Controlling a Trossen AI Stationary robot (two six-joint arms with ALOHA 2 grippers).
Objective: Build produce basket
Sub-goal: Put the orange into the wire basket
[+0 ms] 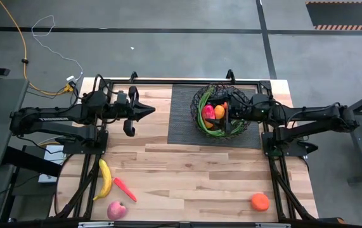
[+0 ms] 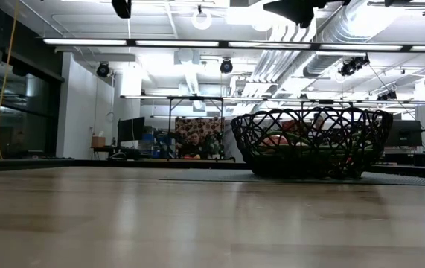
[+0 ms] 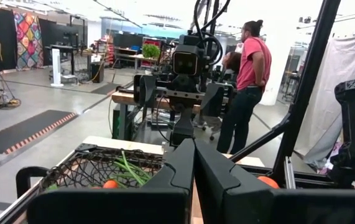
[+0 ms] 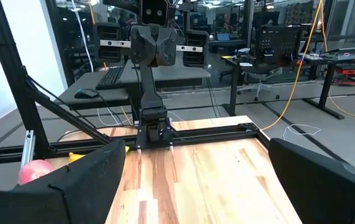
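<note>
Overhead, the black wire basket (image 1: 222, 111) sits on a dark ribbed mat (image 1: 184, 120) toward 1 o'clock on the wooden surface (image 1: 193, 171). It already holds green beans (image 1: 201, 114), a pink-red fruit (image 1: 208, 113) and an orange (image 1: 219, 111). The right gripper (image 1: 226, 114) hangs over the basket's 3 o'clock side, above the fruit, with its 2 fingers spread wide apart and nothing between them; the right wrist view shows bare wood and, beyond it, the left arm and the room in the gap. The left gripper (image 1: 148, 112) hovers above the surface at about 10 o'clock, just beside the mat's 9 o'clock edge, its fingers pressed together and empty. Down at 7 o'clock lie 3 pieces still outside the basket: a yellow banana (image 1: 105, 179), a red chili pepper just beside it, and a pink apple (image 1: 116, 210) near the surface's edge. A second orange (image 1: 260, 202) rests alone at 5 o'clock, well apart from the rest. From the low view the basket (image 2: 310, 143) stands upright on the mat with coloured produce showing through its wire. In the room beyond, a person in a pink shirt (image 3: 252, 62) stands facing away.
</note>
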